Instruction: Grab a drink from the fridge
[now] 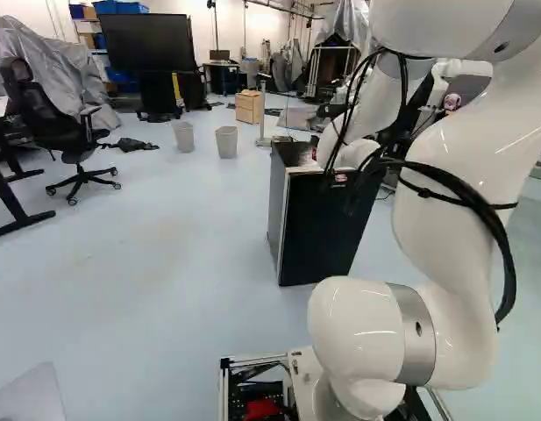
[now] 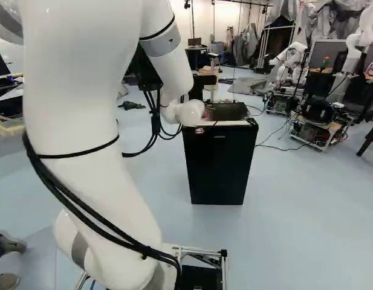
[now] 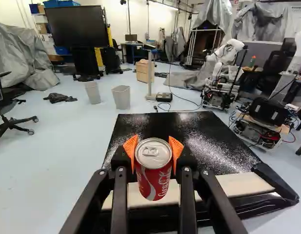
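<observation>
In the wrist view my gripper (image 3: pixel 153 155) is shut on a red drink can (image 3: pixel 154 181), an orange pad against each side. The can is upright, its silver lid and pull tab facing the camera. Behind it lies the glossy black top of the small fridge (image 3: pixel 179 129), with a pale strip along its near edge. The black fridge (image 1: pixel 323 237) stands beyond the arm in the left base view; its front door (image 2: pixel 217 163) looks shut in the right base view. My own arm mostly hides the gripper in both base views.
Two grey bins (image 3: pixel 122 97) and a wooden drawer unit (image 3: pixel 144 71) stand beyond the fridge. Another robot (image 3: pixel 223 73) is farther back, near a wheeled base (image 3: pixel 262 126) with cables. An office chair (image 1: pixel 64 127) stands at the left of the left base view.
</observation>
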Robot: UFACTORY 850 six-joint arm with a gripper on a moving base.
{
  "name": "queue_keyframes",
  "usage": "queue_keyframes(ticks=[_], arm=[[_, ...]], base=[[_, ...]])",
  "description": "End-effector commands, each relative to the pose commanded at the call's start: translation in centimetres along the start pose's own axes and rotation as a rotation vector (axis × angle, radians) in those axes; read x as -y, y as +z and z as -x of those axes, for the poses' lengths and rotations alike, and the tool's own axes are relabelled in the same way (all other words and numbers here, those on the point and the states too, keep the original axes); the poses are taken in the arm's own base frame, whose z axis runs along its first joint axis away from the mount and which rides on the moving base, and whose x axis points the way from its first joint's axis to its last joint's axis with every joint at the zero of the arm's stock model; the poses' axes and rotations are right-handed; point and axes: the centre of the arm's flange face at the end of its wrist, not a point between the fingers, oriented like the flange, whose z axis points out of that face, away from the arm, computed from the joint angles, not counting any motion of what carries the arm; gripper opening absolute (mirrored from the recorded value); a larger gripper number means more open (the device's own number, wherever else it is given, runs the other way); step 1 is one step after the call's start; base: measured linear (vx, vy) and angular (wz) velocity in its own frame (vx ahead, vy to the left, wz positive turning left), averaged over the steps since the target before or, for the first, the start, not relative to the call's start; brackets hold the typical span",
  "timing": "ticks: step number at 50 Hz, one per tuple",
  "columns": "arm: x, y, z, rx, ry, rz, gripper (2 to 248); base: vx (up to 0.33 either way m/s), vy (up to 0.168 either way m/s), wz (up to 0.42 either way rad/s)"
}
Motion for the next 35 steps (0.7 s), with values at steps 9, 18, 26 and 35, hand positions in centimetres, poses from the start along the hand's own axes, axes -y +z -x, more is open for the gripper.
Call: queue_keyframes(ticks=[9,18,26,35], arm=[[1.5,-1.6,0.6,0.008,0.003,-0.006,97],[3.0,-3.4,1.5,0.018,0.007,-0.013,97],[4.5,-5.4,2.4,0.029,0.01,-0.02,97],[6.2,-7.9,3.7,0.043,0.012,-0.028,97]], base=[[0.0,0.0,0.0],[0.0,0.0,0.0],[0.0,0.0,0.0],[0.0,0.0,0.0]])
